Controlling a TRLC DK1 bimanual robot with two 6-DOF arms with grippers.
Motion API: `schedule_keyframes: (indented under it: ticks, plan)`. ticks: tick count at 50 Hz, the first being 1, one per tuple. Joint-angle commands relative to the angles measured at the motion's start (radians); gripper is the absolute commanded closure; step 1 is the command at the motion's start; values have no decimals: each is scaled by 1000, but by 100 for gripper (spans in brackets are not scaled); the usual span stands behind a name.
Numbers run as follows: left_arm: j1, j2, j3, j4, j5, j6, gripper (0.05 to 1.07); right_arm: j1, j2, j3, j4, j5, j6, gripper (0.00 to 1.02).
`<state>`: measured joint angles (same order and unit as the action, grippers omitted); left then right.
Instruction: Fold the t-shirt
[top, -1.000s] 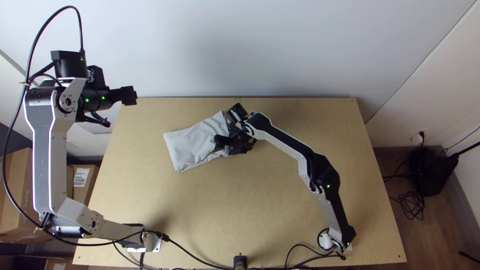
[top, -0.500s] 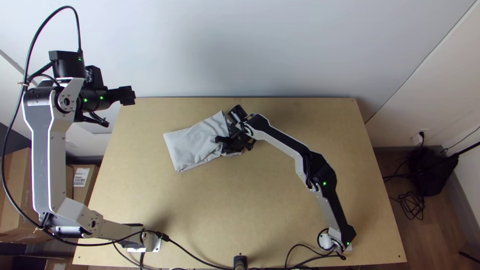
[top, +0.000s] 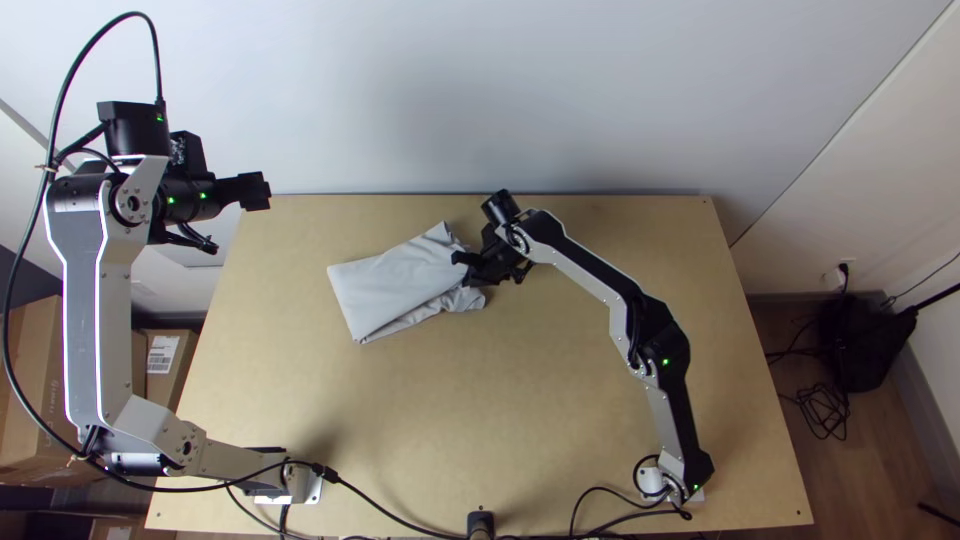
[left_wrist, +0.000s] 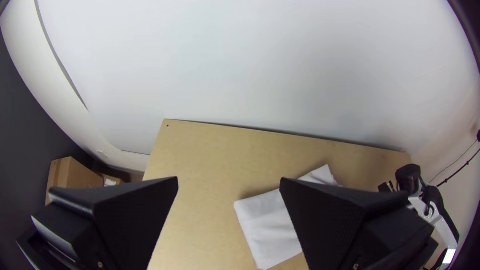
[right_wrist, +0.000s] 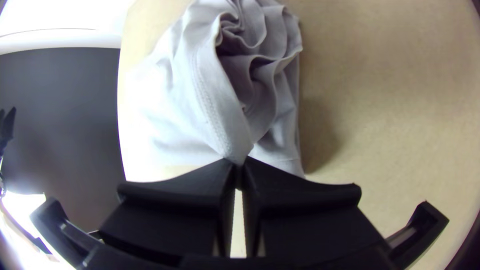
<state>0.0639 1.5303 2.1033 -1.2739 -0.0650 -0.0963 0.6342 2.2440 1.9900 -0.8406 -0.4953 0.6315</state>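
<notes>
My left gripper (top: 255, 191) is beyond the table's far left corner in the top view, away from the cloth; in the left wrist view the left gripper (left_wrist: 229, 181) is open. The grey t-shirt (top: 390, 285) lies as a folded bundle left of centre on the table, its right end rumpled. At that end is my right gripper (top: 466, 268). Seen in the right wrist view, the right gripper (right_wrist: 239, 164) is shut on a stitched edge of the t-shirt (right_wrist: 200, 100), with loose bunched folds beside it.
The wooden table (top: 560, 400) extends around the cloth, with a pale wall (top: 450, 100) behind its far edge. Black cables (top: 400, 518) run along the near edge. Cardboard boxes (top: 165, 365) stand left of the table.
My right gripper has moved right and slightly toward the far edge, uncovering more of the t-shirt's rumpled right end. The left arm has stayed in place.
</notes>
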Motion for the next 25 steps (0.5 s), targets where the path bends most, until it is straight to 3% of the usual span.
schedule_keyframes:
  ticks: [1, 6, 8, 17, 25]
  plan:
    - [7, -22, -8, 7, 14, 13, 9, -33, -27, -43, -15, 23, -15, 89]
    - [8, -22, -8, 10, 14, 18, 9, -51, -32, -68, -18, 23, -26, 17]
    - [8, -22, -6, 10, 14, 20, 9, -57, -37, -66, -26, 21, -32, 5]
    - [17, -22, 0, 10, 14, 30, 9, -79, -52, -33, -18, 8, -70, 4]
    - [27, -25, 1, 10, 14, 32, 9, -103, -9, 66, 15, -108, -58, 4]
